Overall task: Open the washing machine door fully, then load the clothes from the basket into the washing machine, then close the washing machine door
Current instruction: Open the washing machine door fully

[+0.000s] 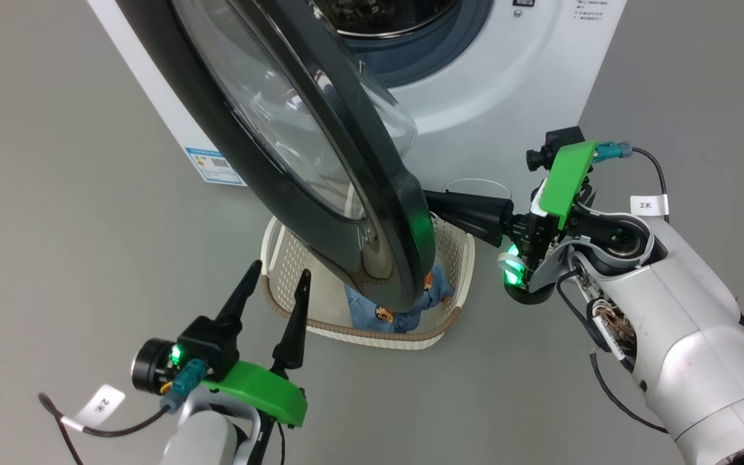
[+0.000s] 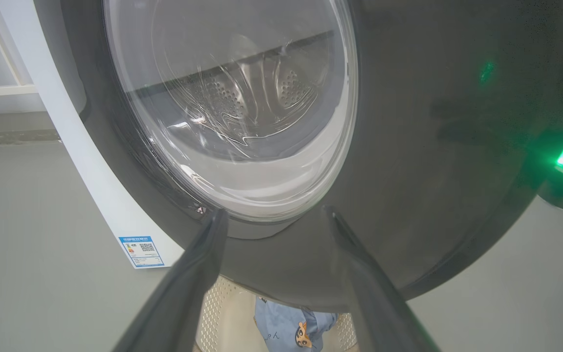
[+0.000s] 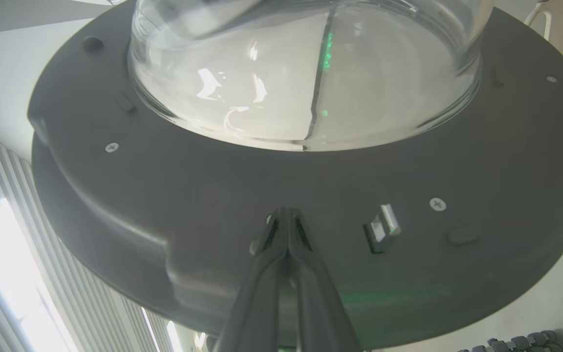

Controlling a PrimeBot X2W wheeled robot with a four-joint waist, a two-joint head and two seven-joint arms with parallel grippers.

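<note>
The washing machine door (image 1: 281, 142) is part open — right gripper (image 3: 286, 217), fingers pinched together and empty, touches its inner face. Beneath the door, clothes (image 1: 375, 316) lie unloaded in the basket (image 1: 372, 337); left gripper (image 1: 280, 270) gapes empty.

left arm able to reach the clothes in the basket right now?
Probably not. The washing machine door hangs over the basket, covering most of the clothes; the open left gripper sits by the basket's near rim, with only a narrow front gap free.
</note>
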